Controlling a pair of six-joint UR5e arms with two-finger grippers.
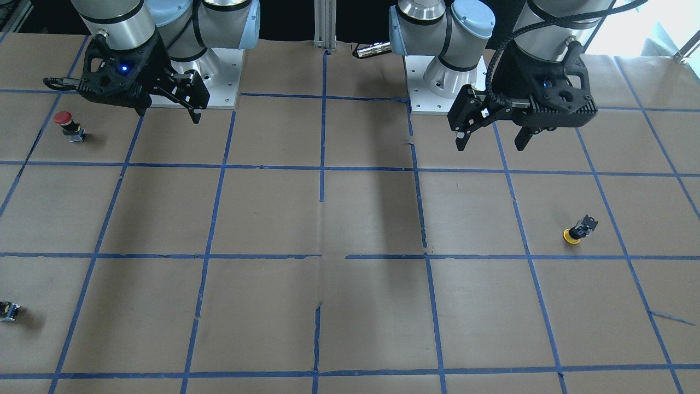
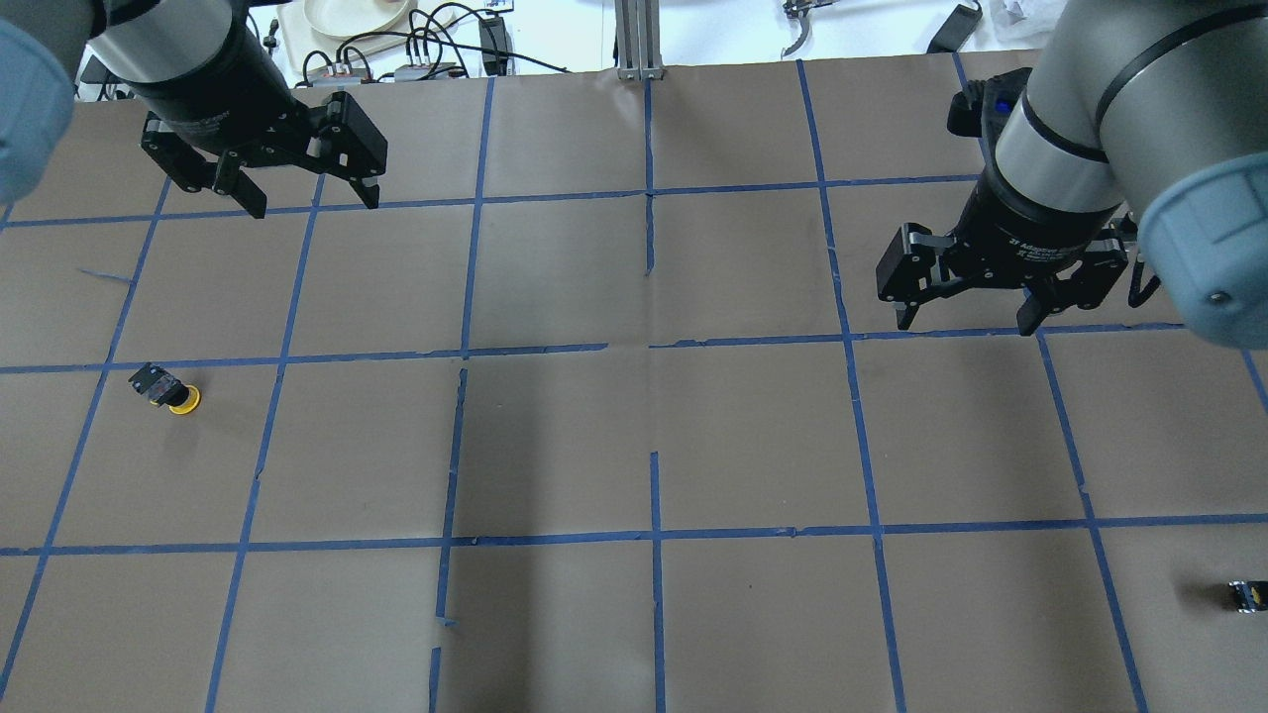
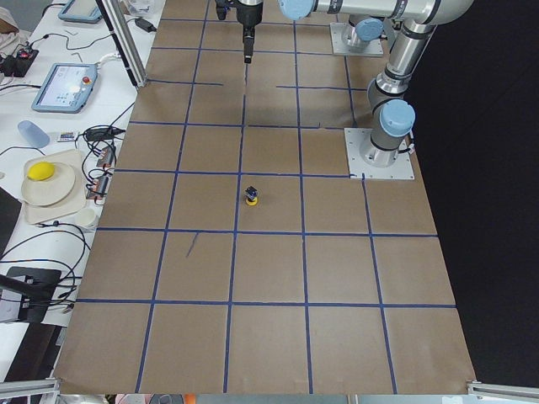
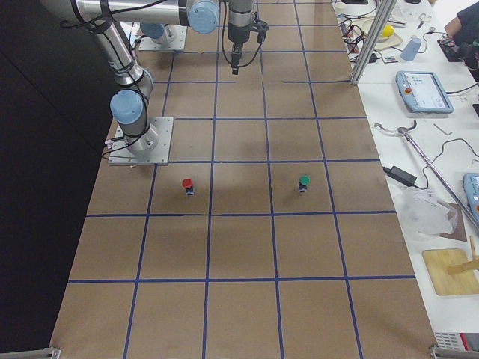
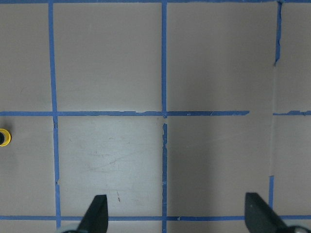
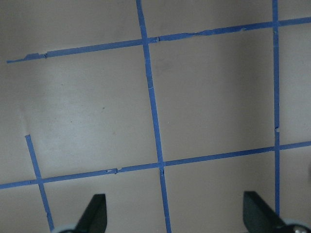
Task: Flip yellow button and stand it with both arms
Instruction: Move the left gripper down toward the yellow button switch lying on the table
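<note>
Overhead view, mid-left: yellow button (image 2: 170, 391) lies tipped over on the table (image 2: 634, 446), untouched. Upper left: left gripper (image 2: 315, 203) hovers, jaws wide apart, empty. Right of centre: right gripper (image 2: 966, 324) likewise spread and empty. Judgement: approach not yet begun. The left gripper, being nearer, should descend and close across the button's body.

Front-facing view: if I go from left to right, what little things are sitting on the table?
small black-grey part → red button → yellow button
</note>
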